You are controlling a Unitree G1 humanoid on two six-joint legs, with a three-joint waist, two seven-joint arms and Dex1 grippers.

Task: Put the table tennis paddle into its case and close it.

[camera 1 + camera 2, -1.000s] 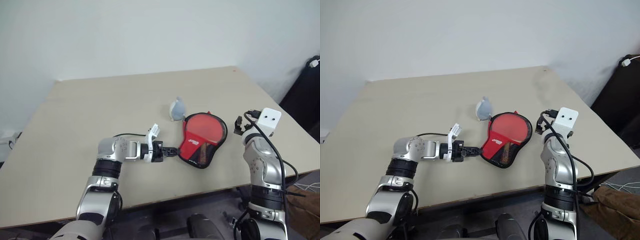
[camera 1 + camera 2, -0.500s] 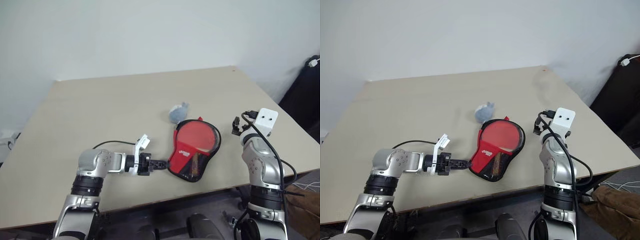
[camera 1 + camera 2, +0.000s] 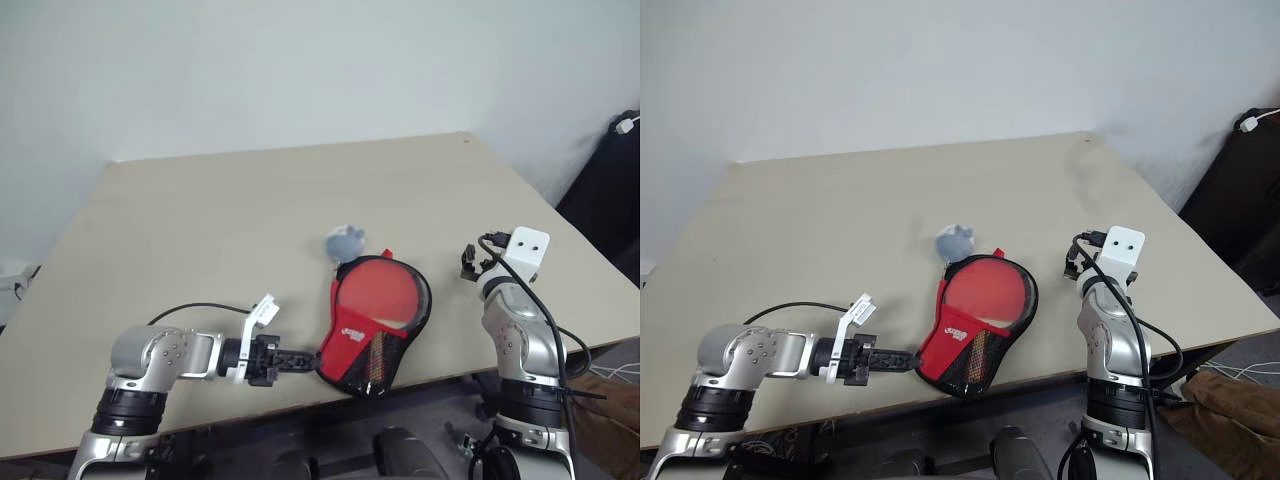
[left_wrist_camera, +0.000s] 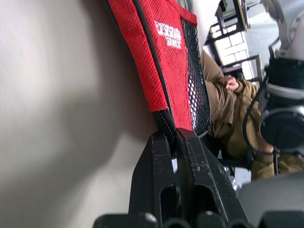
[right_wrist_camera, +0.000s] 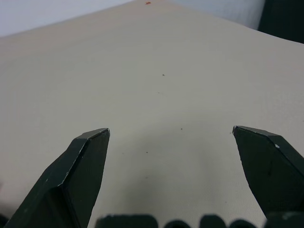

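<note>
Because the case (image 3: 372, 325) is soft and light, left fingers (image 4: 172, 142) clench its stiff zipper trim; right fingers (image 5: 95, 156) gape.

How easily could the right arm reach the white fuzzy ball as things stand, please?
Probably easily. The right gripper is open and holds nothing, and bare table lies between it and the fuzzy ball. The case sits nearer the table's front edge, off that path.

text: white logo on the case (image 4: 167, 35) red side — characters not legible | other text: none
</note>
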